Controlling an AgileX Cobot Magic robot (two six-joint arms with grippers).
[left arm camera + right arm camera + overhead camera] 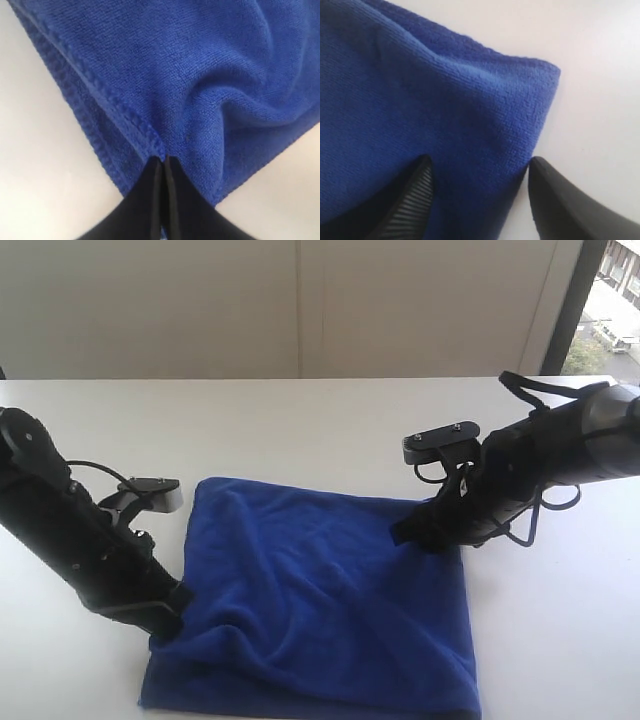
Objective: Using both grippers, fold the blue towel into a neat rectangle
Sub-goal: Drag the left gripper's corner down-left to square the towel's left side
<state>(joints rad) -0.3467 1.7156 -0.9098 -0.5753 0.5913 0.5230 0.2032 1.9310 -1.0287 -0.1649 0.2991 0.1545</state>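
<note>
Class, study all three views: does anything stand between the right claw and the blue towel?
Nothing visible does. The right claw is open over a corner of the blue towel, jaws straddling its edge; only bare white table lies beside it.

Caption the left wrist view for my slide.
Left gripper, jaws shut, pinching the blue towel at its hemmed edge.

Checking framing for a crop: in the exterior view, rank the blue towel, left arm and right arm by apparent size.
1. blue towel, clearly largest.
2 and 3. left arm and right arm: about alike, both cut off by the frame, so unranked.
</note>
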